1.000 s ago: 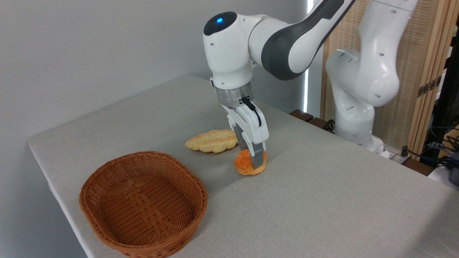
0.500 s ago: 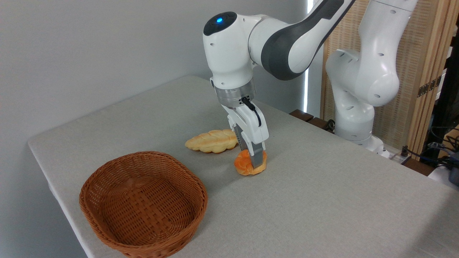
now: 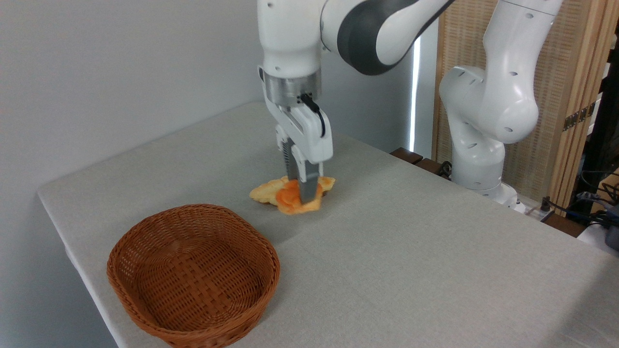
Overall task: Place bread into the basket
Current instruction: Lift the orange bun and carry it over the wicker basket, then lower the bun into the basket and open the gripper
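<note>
Since the earlier frames, the bread (image 3: 292,199) has been lifted off the table (image 3: 435,251) and carried leftward, clenched between the jaws. It is now seen before the pale loaf (image 3: 263,192), short of the empty basket (image 3: 193,275).

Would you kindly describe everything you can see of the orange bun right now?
The orange bun is small, round and deep orange, with a glossy, knotted top. The gripper is clamped on it, its near finger covering the bun's right part. The bun appears lifted just clear of the table, in front of the pale-yellow loaf, which it partly hides. It is outside the basket.
</note>
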You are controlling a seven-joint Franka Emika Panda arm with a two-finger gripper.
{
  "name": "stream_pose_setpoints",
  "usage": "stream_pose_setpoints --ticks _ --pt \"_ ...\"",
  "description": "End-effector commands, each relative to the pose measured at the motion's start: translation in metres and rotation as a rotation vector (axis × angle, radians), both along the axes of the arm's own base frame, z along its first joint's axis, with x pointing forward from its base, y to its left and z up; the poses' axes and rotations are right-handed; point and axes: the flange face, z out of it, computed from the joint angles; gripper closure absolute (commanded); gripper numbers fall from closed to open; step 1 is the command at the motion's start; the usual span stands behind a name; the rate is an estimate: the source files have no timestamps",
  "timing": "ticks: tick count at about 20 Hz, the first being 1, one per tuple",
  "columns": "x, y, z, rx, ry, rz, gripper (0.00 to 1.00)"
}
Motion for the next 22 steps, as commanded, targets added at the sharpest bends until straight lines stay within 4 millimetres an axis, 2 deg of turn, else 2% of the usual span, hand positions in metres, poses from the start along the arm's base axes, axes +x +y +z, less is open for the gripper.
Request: stream_pose_setpoints --ticks 1,4,7,9,11,15,18,21,22 --pt "0.039 -0.009 0.025 -0.076 -0.024 0.046 0.57" --pt "0.062 -0.009 0.038 -0.117 -0.047 0.078 0.57" --pt "0.098 -0.019 0.043 -0.142 -0.054 0.118 0.57" --pt "0.122 -0.026 0.039 -0.140 -0.048 0.161 0.57" --pt "0.140 -0.034 0.024 -0.122 -0.034 0.167 0.57" --pt "0.152 -0.044 -0.008 -0.096 0.008 0.152 0.54" --pt "0.155 -0.046 -0.009 -0.104 0.003 0.156 0.51" --pt "0.161 -0.048 -0.005 -0.115 -0.010 0.164 0.38" --pt "0.162 -0.047 -0.003 -0.114 -0.014 0.165 0.27"
